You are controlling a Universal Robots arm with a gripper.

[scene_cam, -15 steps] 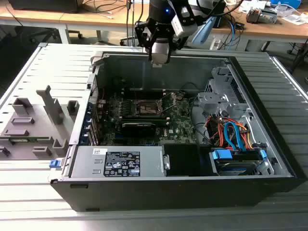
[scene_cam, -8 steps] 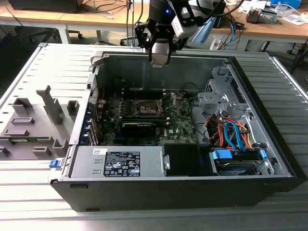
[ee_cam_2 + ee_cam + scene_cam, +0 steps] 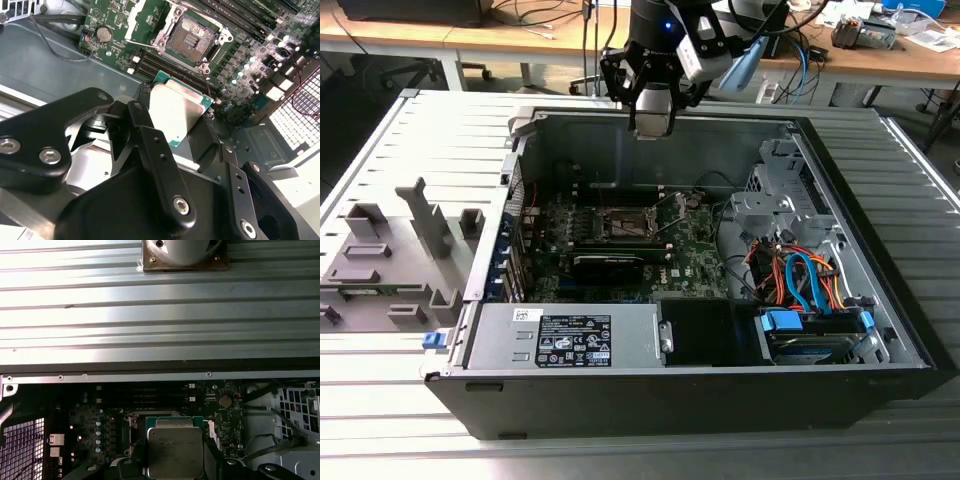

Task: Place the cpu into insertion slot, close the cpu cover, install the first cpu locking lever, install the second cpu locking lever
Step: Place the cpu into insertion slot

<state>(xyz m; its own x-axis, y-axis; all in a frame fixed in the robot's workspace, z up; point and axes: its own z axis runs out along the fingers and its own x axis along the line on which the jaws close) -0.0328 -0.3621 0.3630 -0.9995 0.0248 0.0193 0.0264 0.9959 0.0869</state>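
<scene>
Gripping the cpu [image 3: 180, 112] by opposite edges, the gripper [image 3: 651, 128] is seen closed on it above the far side of the computer case [image 3: 620, 385]. The insertion slot [image 3: 192, 37] lies empty and uncovered, so every step is judged outstanding. The cover and levers cannot be clearly told apart.

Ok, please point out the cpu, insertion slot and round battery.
cpu [image 3: 177, 112]: second wrist view, middle of metal face.
insertion slot [image 3: 192, 37]: second wrist view, dark centre.
round battery [image 3: 103, 34]: second wrist view, its top.
</scene>
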